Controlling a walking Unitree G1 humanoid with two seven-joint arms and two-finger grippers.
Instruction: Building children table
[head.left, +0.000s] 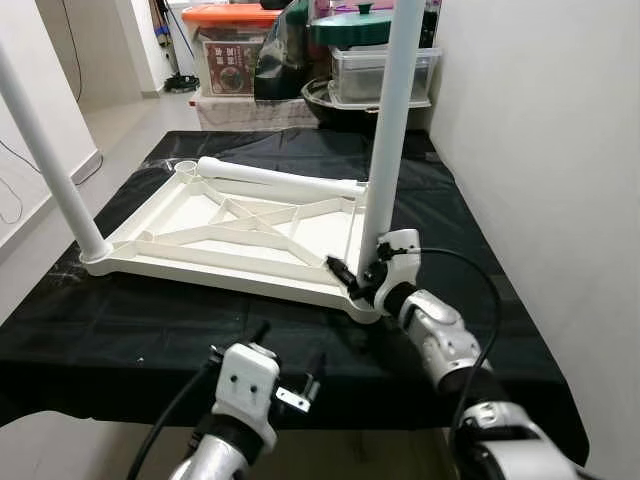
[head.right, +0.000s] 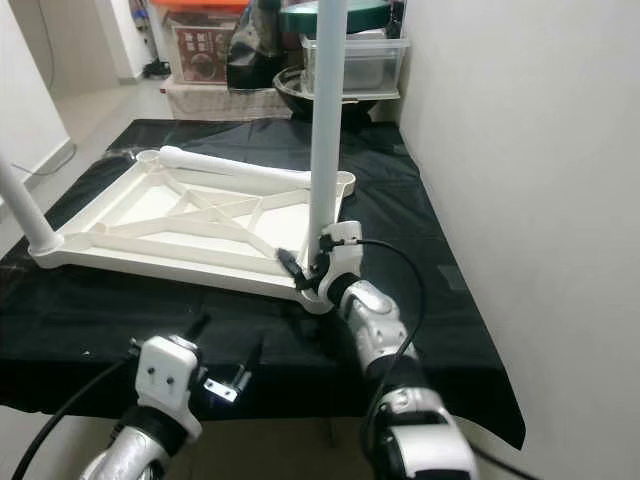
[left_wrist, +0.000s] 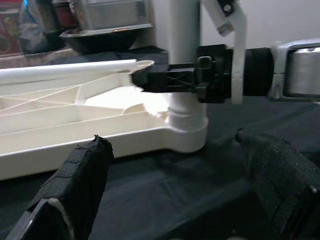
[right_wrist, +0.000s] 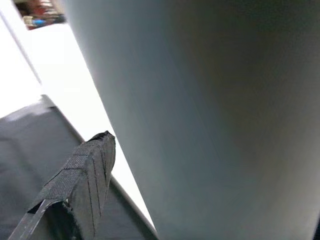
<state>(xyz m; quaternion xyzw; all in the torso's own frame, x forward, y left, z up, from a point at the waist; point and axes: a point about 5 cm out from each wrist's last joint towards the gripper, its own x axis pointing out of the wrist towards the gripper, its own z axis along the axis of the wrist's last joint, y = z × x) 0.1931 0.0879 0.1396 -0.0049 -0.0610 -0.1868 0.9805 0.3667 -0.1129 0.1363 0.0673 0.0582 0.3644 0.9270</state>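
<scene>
Two legs stand in the upturned tabletop (head.left: 230, 235); my right gripper (head.left: 362, 272) clasps the near-right corner leg (head.left: 392, 130); left gripper (head.left: 288, 375) released, idle; third leg (head.left: 275, 176) lies loose along the far edge.

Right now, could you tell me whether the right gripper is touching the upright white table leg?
Touching: left wrist view shows the right gripper clamped around the upright white table leg.

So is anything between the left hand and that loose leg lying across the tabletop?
Yes. The upturned tabletop's near rim lies between the left hand and the loose leg, which rests along the far side. The right hand is at the upright leg.
</scene>
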